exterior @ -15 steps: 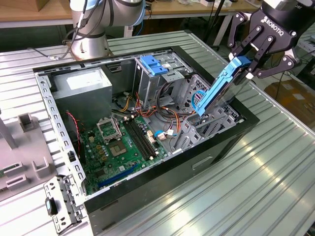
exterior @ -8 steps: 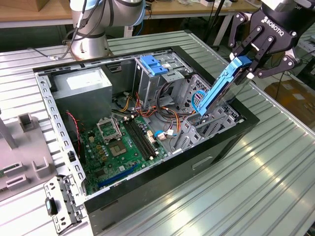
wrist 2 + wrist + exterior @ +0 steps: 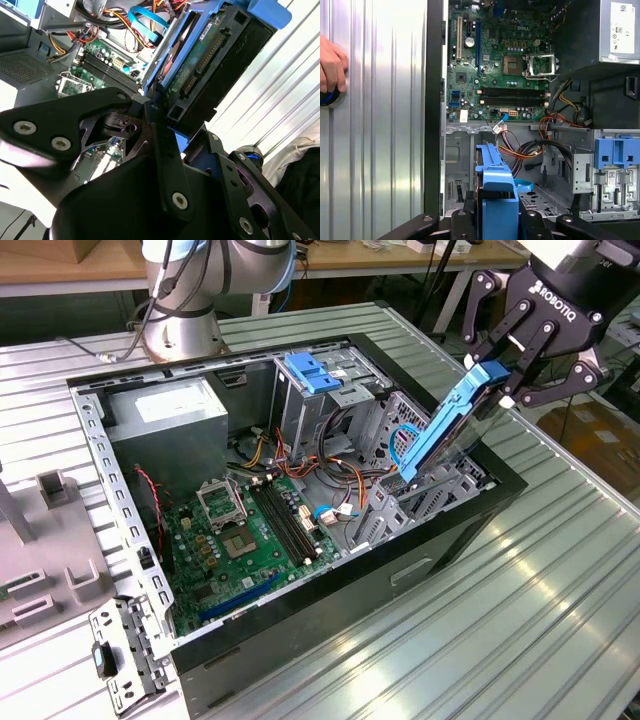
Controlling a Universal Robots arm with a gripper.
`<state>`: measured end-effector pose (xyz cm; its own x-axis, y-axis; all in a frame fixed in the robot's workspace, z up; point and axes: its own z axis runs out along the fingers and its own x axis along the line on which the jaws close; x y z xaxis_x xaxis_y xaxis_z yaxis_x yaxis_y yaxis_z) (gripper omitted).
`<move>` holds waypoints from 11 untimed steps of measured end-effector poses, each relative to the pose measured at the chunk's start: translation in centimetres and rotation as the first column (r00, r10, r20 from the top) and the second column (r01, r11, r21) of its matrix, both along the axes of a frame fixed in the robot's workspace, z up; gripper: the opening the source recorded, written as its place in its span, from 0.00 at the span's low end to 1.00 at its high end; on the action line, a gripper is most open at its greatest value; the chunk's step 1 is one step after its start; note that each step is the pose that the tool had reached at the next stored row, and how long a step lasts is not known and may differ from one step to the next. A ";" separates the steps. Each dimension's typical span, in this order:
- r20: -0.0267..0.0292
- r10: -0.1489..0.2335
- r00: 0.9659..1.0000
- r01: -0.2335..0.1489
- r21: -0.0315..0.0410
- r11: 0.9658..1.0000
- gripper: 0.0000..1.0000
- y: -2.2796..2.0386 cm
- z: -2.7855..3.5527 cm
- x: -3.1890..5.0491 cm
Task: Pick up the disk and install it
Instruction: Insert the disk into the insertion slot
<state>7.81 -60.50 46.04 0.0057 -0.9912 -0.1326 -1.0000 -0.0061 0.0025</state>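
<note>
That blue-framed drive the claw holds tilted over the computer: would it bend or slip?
Probably stiff: the disk looks straight though the gripper pinches only its upper end. Likely heavy for its size, given the exposed circuit board on a solid body. Its smooth blue rails might slip.

One disk [image 3: 445, 430], one gripper [image 3: 495, 380], one open computer case [image 3: 455, 530], one green motherboard [image 3: 250, 540], one grey power supply [image 3: 165, 410], one bare blue bracket [image 3: 313, 373], one hand [image 3: 331, 65].

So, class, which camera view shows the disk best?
The exterior view: the disk shows at full length, tilted, its lower end inside the computer case, its upper end in the gripper. The second wrist view shows its circuit-board face; the first wrist view, its blue end.
</note>
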 end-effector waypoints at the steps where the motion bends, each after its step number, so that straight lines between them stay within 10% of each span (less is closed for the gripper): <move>1: 0.000 -0.001 1.000 0.001 0.000 1.000 0.37 0.00 -0.07 -0.04; 11: 0.000 -0.006 1.000 0.006 -0.002 1.000 0.37 -0.11 -0.80 -0.70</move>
